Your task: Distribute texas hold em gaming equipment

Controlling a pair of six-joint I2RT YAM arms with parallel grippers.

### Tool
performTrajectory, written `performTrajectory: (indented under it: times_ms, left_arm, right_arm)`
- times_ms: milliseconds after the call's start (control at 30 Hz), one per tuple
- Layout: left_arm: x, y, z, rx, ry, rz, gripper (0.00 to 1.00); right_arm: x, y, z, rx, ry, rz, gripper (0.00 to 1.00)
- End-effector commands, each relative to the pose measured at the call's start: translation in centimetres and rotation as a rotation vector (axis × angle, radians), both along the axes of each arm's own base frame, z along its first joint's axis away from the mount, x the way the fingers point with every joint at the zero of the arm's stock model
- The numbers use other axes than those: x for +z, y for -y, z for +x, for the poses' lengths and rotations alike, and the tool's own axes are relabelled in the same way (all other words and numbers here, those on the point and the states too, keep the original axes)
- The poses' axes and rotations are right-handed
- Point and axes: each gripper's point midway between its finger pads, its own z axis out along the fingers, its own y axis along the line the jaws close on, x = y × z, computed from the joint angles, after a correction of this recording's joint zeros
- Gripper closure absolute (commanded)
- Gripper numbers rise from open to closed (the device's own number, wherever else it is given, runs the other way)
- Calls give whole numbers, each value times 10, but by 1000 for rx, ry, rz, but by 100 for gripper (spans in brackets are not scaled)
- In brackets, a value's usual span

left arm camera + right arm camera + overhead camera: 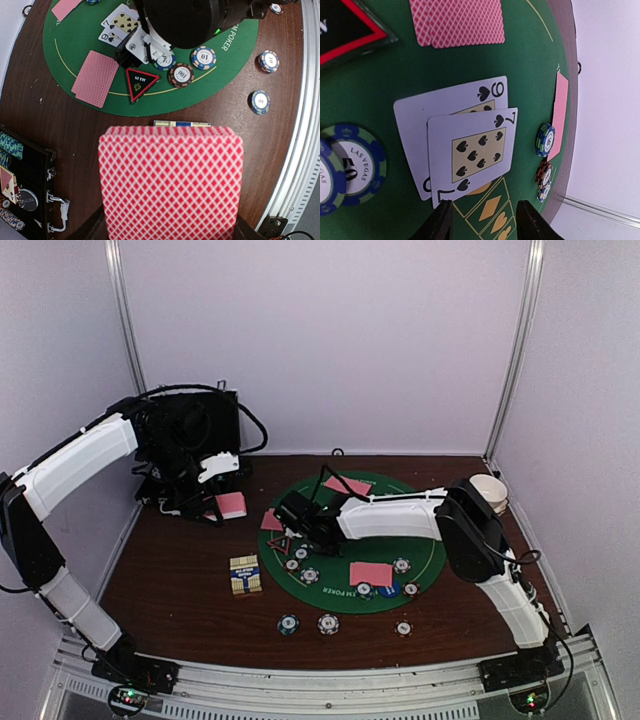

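Dealing is, we judge, the step in hand. Our left gripper point(218, 508) is clamped on a packet of pink-backed rectangular playing cards point(170, 180), held above the brown wooden table point(180, 580) near the open black hard case point(200, 430). Only the back shows, so we cannot tell whether it is one card or many. Our right gripper point(482, 221) hovers low over the round green felt mat point(425, 550), jaws apart with nothing between them, just above two overlapping face-up spade cards point(470, 150), the seven lying on top. Near these lie the black-red triangle marker point(141, 82) and a face-down pink pair point(457, 22). Round stripe-edged poker chips point(204, 56) sit on the mat, and three loose chips point(328, 623) lie off it toward the near edge. A small blue-and-yellow card box point(245, 575) rests left of the mat.

Next, we think, the packet should come nearer the mat so that a fresh card can go down beside the spades. That calls for freeing a single thin card without dragging its neighbours, and for keeping the open fingers from nudging the cards already laid.
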Motion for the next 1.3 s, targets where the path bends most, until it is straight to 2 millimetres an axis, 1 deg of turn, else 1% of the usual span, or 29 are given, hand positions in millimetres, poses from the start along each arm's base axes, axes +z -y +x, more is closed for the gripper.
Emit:
performTrajectory:
  times_ms: [0,67,133,167,233,267,300,367,433,500,567,633,700,733,833,933,1000,1267]
  left_arm:
    - [11,2,3,-8,24,-26,100]
    - [11,2,3,-8,22,-28,100]
    - [11,3,3,-7,21,-30,100]
    - [12,3,3,-7,21,-30,100]
    - [11,3,3,-5,18,-32,100]
    - [12,3,3,-5,18,-32,100]
    - [12,3,4,-5,19,-32,100]
    - [12,4,4,-4,20,-33,100]
    - [12,4,4,-4,19,-33,100]
    - [12,4,5,-4,18,-34,100]
    - [12,5,5,-5,18,-36,100]
    - [12,5,5,-4,18,-35,100]
    - [12,5,6,-4,19,-35,100]
    - [13,5,7,-2,20,-34,100]
    - [14,6,7,-2,21,-40,100]
    - [15,7,8,0,23,-46,100]
    - [15,8,9,0,24,-49,100]
    - [15,9,10,0,23,-52,100]
  right_arm:
    - [16,8,-2,-31,22,24,55]
    - [24,11,-2,-49,36,42,52]
    - [39,15,2,-82,50,93,47]
    - [49,17,4,-104,59,128,44]
    - [73,24,9,-164,70,228,38]
    - [88,27,11,-194,80,290,35]
    - [103,32,13,-227,89,351,30]
    - [133,37,13,-280,82,496,17]
    - [157,37,8,-321,40,665,9]
    - [177,32,-2,-334,-40,822,1]
    - [194,22,-15,-339,-163,983,1]
    - [196,7,-28,-351,-335,1123,1]
    - [200,-17,-49,-340,-567,1264,0]
    - [200,-26,-57,-353,-657,1315,1]
    - [193,-52,-79,-391,-920,1423,1]
    - [184,-71,-92,-443,-1127,1490,1]
    - [183,-80,-97,-453,-1192,1528,1]
    - [185,-110,-104,-424,-1323,1584,1]
